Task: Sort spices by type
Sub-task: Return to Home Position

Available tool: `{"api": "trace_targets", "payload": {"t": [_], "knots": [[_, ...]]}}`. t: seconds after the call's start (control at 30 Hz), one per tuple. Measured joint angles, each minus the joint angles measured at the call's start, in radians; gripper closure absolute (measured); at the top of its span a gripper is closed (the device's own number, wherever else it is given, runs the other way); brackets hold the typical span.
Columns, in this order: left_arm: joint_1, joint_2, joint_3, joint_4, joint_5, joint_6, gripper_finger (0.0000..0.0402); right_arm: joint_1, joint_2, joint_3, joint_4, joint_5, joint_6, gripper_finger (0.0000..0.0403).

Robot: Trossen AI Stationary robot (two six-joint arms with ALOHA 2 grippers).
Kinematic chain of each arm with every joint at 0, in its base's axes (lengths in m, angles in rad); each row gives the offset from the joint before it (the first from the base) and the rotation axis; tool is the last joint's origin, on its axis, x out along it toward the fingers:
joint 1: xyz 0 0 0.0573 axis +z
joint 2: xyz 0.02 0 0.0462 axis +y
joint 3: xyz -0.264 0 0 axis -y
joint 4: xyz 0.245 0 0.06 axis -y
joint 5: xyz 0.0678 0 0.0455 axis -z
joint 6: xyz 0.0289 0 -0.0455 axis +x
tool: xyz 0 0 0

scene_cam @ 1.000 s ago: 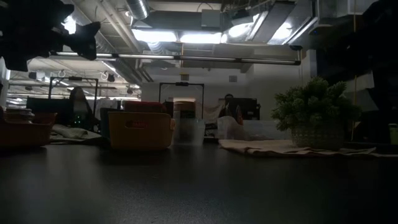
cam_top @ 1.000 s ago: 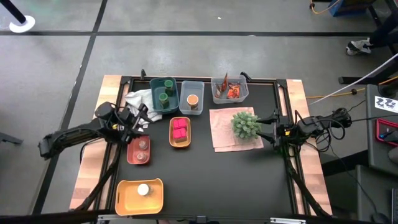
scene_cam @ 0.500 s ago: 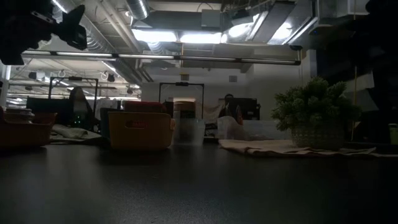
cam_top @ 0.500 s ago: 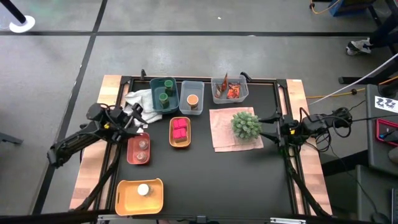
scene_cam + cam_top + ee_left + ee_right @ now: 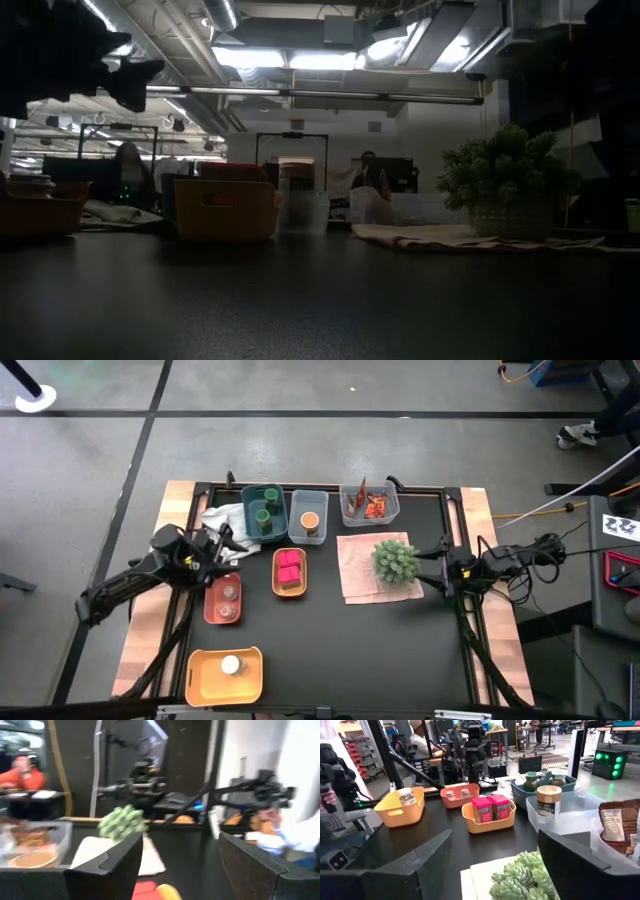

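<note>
- Two arms wait at the table's sides. The left gripper (image 5: 222,550) hangs above the left side and the right gripper (image 5: 437,568) sits at the right; both have their fingers spread and hold nothing.
- Just beside the left gripper, toward the table's front, two pinkish-lidded jars (image 5: 229,593) sit in a red tray (image 5: 212,605).
- Ahead of its fingertips, magenta boxes (image 5: 289,567) stand in an orange bin (image 5: 278,588).
- Ahead and toward the far edge, green-lidded jars (image 5: 265,510) fill a teal bin (image 5: 250,525). Beyond them an orange-lidded jar (image 5: 310,520) stands in a clear bin (image 5: 310,500).
- The white bottle (image 5: 230,665) rests in a yellow bin (image 5: 205,680), well apart from the left gripper, at the front edge.
- Just ahead of the right gripper stands a plant (image 5: 396,560) on a pink cloth (image 5: 360,585).
- Farther ahead, toward the far edge, red-orange packets (image 5: 372,508) sit in a second clear bin (image 5: 346,518).
</note>
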Motion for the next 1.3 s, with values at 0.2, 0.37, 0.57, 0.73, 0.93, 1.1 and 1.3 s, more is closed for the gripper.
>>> {"api": "trace_targets", "payload": {"t": [0.2, 0.37, 0.57, 0.73, 0.93, 1.1, 1.3], "knots": [[-0.040, 0.000, 0.000, -0.062, -0.090, 0.077, 0.0153, 0.000, 0.000, -0.051, 0.009, 0.032, -0.001, 0.0114], [-0.050, 0.000, 0.000, -0.061, -0.093, 0.129, 0.0153, 0.000, 0.000, -0.108, 0.064, 0.055, -0.019, 0.0114], [-0.050, 0.000, 0.000, -0.087, -0.093, 0.131, 0.0153, 0.000, 0.001, -0.180, 0.206, 0.040, -0.029, 0.0114], [-0.050, 0.000, 0.000, -0.090, -0.108, 0.132, 0.0153, 0.000, 0.006, -0.244, 0.426, -0.090, -0.159, 0.0114], [-0.050, 0.000, 0.000, -0.090, -0.132, 0.129, 0.0153, -0.018, 0.011, -0.245, 0.443, -0.079, -0.229, 0.0114], [-0.050, 0.000, 0.000, -0.089, -0.133, 0.150, 0.0153, -0.117, 0.010, -0.246, 0.423, -0.078, -0.261, 0.0114], [-0.050, 0.000, 0.000, -0.089, -0.133, 0.159, 0.0153, -0.300, 0.011, -0.247, 0.402, -0.204, -0.257, 0.0114]]}}
